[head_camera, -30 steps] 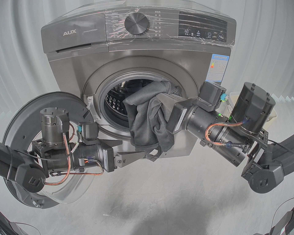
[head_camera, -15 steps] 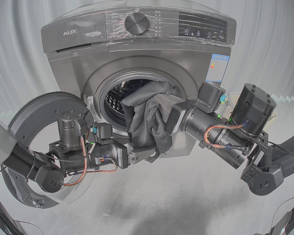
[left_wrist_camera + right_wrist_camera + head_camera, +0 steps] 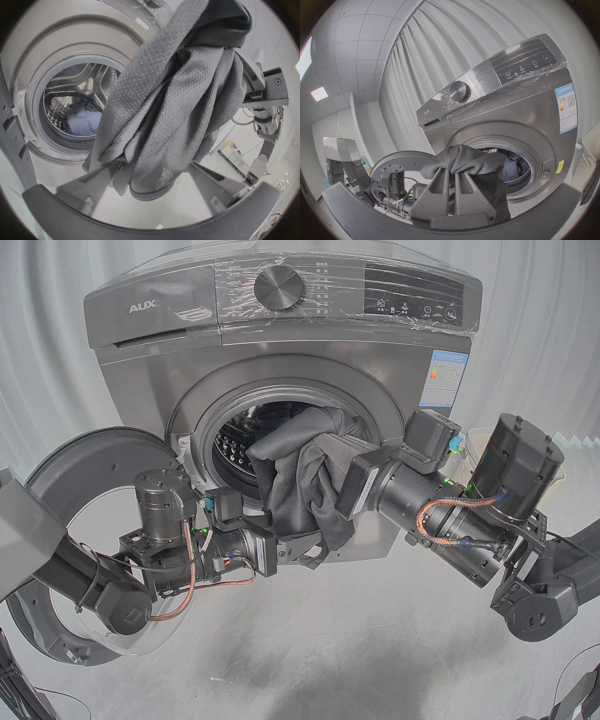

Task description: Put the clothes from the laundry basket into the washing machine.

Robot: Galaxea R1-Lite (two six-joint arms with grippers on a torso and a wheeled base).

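Observation:
A dark grey garment hangs in front of the washing machine's drum opening, its upper part bunched at the rim. My right gripper is shut on its top fold; the wrist view shows the fingers pinching the cloth. My left gripper is open around the garment's lower end. In the left wrist view the hem dangles between the spread fingers. Blue clothes lie inside the drum.
The round door stands swung open to the left, behind my left arm. A pale laundry basket sits on the floor right of the machine, behind my right arm. Grey floor lies open in front of the machine.
My left arm has moved right and toward the machine, bringing its open fingers to either side of the garment's lower end. The right gripper has kept its hold and hardly moved.

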